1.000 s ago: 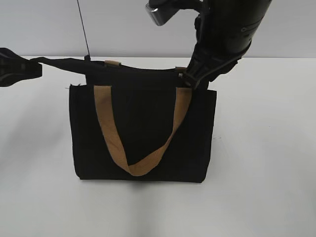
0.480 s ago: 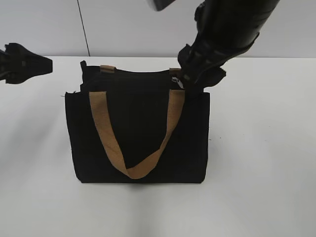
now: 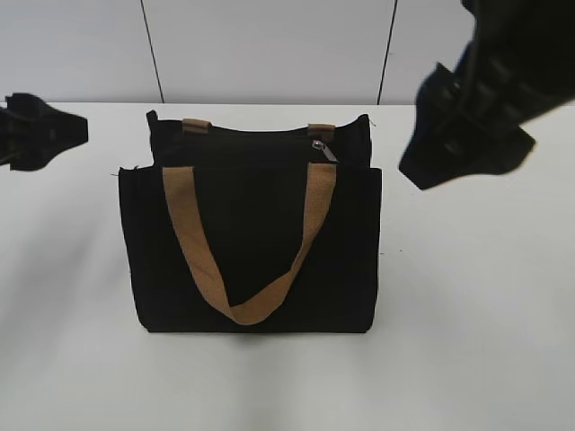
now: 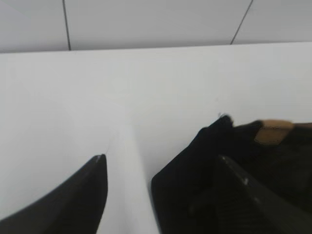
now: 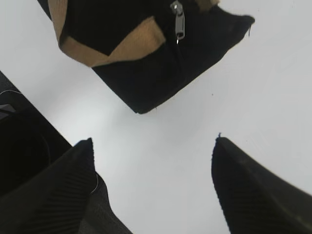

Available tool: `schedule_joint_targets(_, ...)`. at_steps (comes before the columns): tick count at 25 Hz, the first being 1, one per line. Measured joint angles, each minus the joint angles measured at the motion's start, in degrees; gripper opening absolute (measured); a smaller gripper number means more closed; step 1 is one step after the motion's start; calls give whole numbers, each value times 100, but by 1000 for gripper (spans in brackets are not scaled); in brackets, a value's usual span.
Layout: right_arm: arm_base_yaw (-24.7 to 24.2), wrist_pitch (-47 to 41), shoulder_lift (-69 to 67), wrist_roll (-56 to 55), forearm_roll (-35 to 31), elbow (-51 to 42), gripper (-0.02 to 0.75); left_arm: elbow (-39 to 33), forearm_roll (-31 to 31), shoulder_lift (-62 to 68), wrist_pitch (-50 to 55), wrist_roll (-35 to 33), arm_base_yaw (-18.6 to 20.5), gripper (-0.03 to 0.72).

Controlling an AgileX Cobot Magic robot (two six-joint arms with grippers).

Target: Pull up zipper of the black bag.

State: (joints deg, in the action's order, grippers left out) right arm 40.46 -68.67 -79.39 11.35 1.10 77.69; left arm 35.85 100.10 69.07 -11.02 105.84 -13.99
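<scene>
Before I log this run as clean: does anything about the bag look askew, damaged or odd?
Nothing stands out. The black bag stands upright on the white table, its silver zipper pull at the right end of the top edge, one tan handle draped down the front. Both tools are open, clear of it.

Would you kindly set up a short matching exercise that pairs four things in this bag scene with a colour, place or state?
Things:
1. zipper pull
2. front handle
3. right pincer
4. black bag

Descriptions:
A. tan, hanging in a V down the front
B. open, holding nothing, clear of the bag
C. silver, near the right end of the top edge
D. standing upright on the white table

Pairs: 1-C, 2-A, 3-B, 4-D
</scene>
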Motion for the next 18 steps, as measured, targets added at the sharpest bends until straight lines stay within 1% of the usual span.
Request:
schedule_joint_targets(4, 0, 11, 576, -38, -5, -733, 568, -324, 0, 0, 30, 0, -26, 503)
schedule_joint_targets(6, 0, 11, 797, -118, -6, -1017, 568, -406, 0, 0, 268, 0, -38, 501)
schedule_joint_targets(8, 0, 11, 1017, -247, -11, -1182, 568, -428, 0, 14, 719, -37, -38, 499)
schedule_joint_targets(12, 0, 11, 1328, -439, -11, -1252, 568, -428, -41, 238, 1430, -530, -38, 498)
schedule_joint_targets(14, 0, 11, 1412, -484, -11, -1252, 568, -428, -41, 424, 1460, -669, -38, 498)
schedule_joint_targets(18, 0, 23, 1565, -572, -11, -1457, 568, -434, -38, 573, 1204, -757, -49, 498)
